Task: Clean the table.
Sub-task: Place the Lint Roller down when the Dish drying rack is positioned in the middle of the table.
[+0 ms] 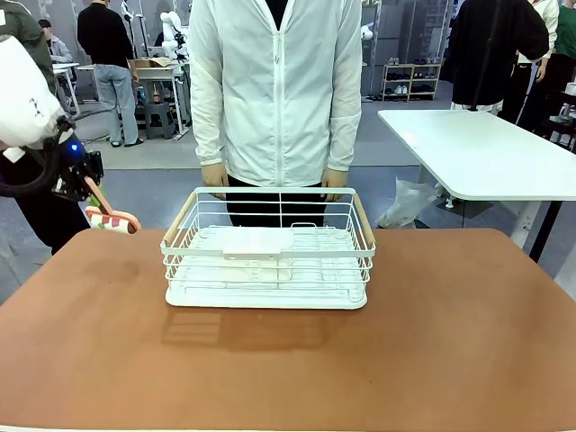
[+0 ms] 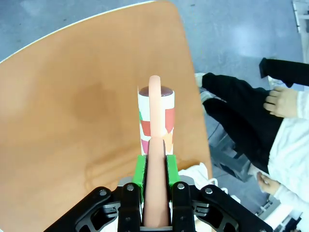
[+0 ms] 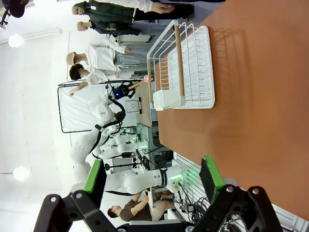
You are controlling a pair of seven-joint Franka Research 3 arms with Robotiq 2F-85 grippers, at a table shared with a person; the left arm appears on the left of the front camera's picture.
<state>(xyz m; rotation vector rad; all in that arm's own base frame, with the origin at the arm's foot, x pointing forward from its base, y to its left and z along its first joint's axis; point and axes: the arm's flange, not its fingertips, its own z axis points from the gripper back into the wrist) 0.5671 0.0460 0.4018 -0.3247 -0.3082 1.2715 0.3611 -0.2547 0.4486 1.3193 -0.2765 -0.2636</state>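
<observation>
Presently: left claw [image 2: 155, 164], clamped on a pink-handled brush with patterned roller head [image 1: 114, 221], hangs off the reddish-brown matte worktop's [image 1: 450, 333] left edge, handle pointing toward it; right claw [image 3: 153, 179] gapes wide.

A reddish-brown table [image 1: 468, 342], white wire rack [image 1: 267, 261], and pink-handled brush [image 2: 157, 145] patterned red, green and white are seen

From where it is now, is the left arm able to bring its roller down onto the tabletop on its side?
Probably yes. The left gripper is shut on the roller, which hangs above the table near its left edge; the white wire rack stands apart, toward the middle.
</observation>
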